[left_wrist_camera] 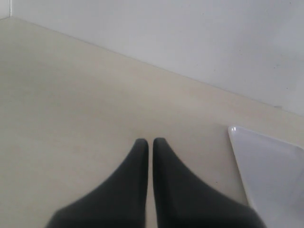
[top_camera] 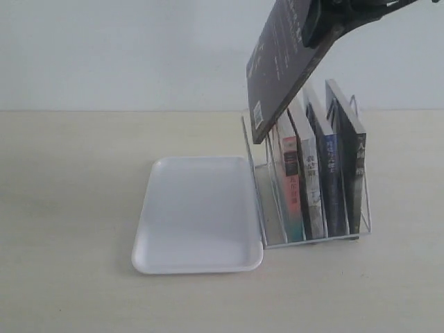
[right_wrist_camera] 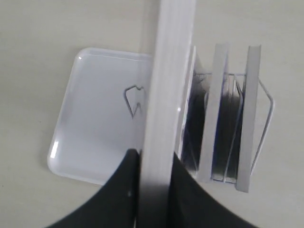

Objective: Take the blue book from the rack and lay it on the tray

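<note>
My right gripper (top_camera: 316, 28) is shut on the blue book (top_camera: 281, 62) and holds it tilted in the air above the left end of the rack (top_camera: 253, 173). Only the book's dark back with a barcode faces the exterior view. In the right wrist view its pale page edge (right_wrist_camera: 168, 71) runs between my right gripper (right_wrist_camera: 153, 154), over the tray (right_wrist_camera: 99, 114) and the rack (right_wrist_camera: 266, 104). The white tray (top_camera: 198, 208) lies flat just left of the rack. My left gripper (left_wrist_camera: 150, 140) is shut on nothing above bare table, with the tray's corner (left_wrist_camera: 270, 161) beside it.
Several books still stand in the rack: a pale pink one (top_camera: 291, 180), a white-spined one (top_camera: 310, 180), a dark-blue-spined one (top_camera: 331, 173) and a black one (top_camera: 354, 173). A pale wall rises behind the beige table (top_camera: 69, 208).
</note>
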### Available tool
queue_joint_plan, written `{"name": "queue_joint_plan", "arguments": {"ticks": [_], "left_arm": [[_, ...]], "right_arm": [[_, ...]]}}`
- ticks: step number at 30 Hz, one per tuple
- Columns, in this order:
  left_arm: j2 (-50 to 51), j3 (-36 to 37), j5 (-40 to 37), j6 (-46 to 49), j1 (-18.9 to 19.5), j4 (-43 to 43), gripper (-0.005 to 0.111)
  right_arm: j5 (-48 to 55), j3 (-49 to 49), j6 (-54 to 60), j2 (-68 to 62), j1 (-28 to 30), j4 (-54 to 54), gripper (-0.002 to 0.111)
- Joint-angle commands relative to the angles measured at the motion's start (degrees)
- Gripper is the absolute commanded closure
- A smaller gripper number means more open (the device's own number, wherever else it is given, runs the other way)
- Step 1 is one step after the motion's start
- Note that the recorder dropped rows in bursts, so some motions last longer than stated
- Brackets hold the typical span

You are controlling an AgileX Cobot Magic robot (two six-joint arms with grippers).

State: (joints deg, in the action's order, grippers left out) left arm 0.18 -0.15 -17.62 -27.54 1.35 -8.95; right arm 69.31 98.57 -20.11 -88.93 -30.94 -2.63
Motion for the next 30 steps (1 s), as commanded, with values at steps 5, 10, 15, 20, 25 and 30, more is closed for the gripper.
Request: {"name": "queue_joint_plan", "arguments": {"ticks": [5,10,15,20,25,30], "left_arm": [[-0.2,0.2,0.9,0.2,0.1,0.0,0.103],[-0.2,0.2,0.9,0.2,0.1,0.0,0.103],[-0.2,0.2,0.9,0.2,0.1,0.0,0.103],[-0.2,0.2,0.9,0.2,0.1,0.0,0.103],[-0.2,0.2,0.9,0.2,0.1,0.0,0.103],[-0.2,0.2,0.9,0.2,0.1,0.0,0.103]], "right_arm": [[0.7,0.3,1.2,4.4,0.0,-2.5,0.108],[0.7,0.0,1.5,4.2,0.0,-2.4,0.108],[0.7,0.0,1.5,4.2,0.0,-2.4,0.108],[0.7,0.0,1.1,4.2,0.0,-2.4,0.108],[0.7,-3.3,-0.2,4.2,0.0,-6.1,0.108],[0.7,-7.0,-0.3,4.2,0.0,-6.0,0.108]]}}
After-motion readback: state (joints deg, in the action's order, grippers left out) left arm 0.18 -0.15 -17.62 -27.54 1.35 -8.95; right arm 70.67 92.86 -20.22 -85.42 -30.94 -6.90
